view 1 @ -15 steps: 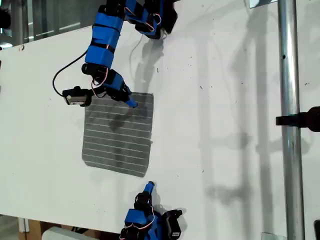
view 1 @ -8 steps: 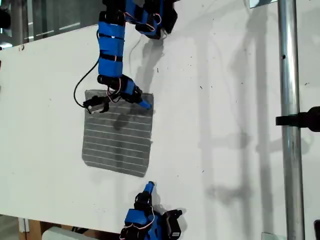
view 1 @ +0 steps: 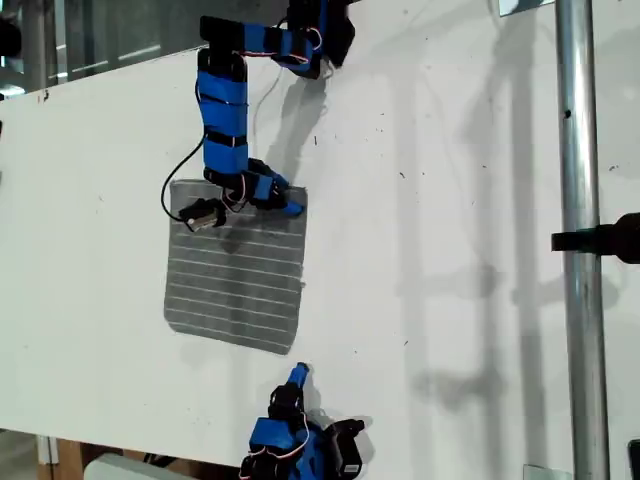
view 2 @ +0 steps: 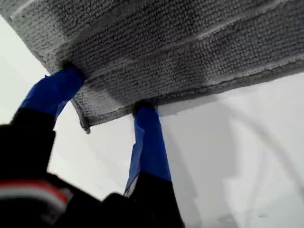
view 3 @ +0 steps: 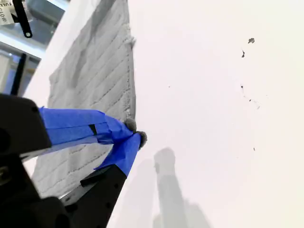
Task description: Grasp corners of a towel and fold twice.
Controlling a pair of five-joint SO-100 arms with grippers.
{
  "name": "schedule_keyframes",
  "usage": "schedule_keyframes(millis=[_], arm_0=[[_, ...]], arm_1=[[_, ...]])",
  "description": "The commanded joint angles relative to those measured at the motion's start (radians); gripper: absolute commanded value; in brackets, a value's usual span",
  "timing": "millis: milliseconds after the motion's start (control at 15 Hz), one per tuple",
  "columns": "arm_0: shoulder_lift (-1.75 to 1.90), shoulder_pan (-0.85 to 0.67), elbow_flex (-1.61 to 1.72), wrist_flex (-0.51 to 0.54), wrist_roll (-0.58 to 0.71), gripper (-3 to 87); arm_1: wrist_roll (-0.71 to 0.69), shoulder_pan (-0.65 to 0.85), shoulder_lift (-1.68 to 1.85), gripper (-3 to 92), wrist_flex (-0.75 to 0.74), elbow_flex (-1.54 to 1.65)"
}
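My second pincer (view 1: 298, 374) sits low on the white surface (view 1: 450, 200), near the bottom edge of the exterior view. Its blue tip points up the picture at the towel (view 1: 238, 280). There is a bare strip of surface between the tip and the towel, so they do not touch. In the second wrist view this pincer (view 3: 135, 133) has its two blue tips pressed together with nothing between them. The towel (view 3: 90, 71) stretches away past it.

The towel comes next. It is grey with thin pale stripes, and it lies flat and open on the surface, in the exterior view's left half.

At the towel's far edge is my first pincer (view 1: 283, 203). It is right at the corner (view 1: 303, 190) on the exterior view's right. In the first wrist view this pincer (view 2: 107, 92) has its fingers (view 2: 147, 142) spread apart. Both tips touch the edge of the towel (view 2: 180, 47), one on each side of the corner (view 2: 84, 124). I cannot tell if a tip has gone under the cloth.

The blue arm goes on up to the top of the exterior view, and a thin black cable (view 1: 185, 175) loops beside it. A shiny metal pole (view 1: 580, 300) runs up the exterior view's right side.
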Motion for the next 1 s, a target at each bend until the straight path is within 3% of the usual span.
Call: schedule_keyframes(millis=[0,400,533,667,800,933], arm_0=[[0.006,0.023,0.000,-0.011,-0.015,-2.9],[-0.023,0.008,-0.118,-0.020,-0.104,-2.9],[-0.333,-0.025,-0.371,0.002,-0.061,-2.9],[-0.732,-0.061,-0.664,-0.012,0.110,-2.9],[-1.057,-0.173,-0.917,0.040,0.344,-0.6],[-1.318,-0.255,-1.091,0.035,0.545,18.9]], arm_1=[[-0.003,0.011,-0.009,3.1,0.008,-0.040],[0.002,-0.026,-0.003,-0.2,0.009,-0.048],[0.003,-0.038,-0.003,-0.2,0.020,-0.072],[0.003,-0.051,-0.005,-0.2,0.038,-0.110],[0.005,-0.060,-0.003,-0.2,0.051,-0.124],[0.017,-0.077,0.002,-0.2,0.055,-0.124]])
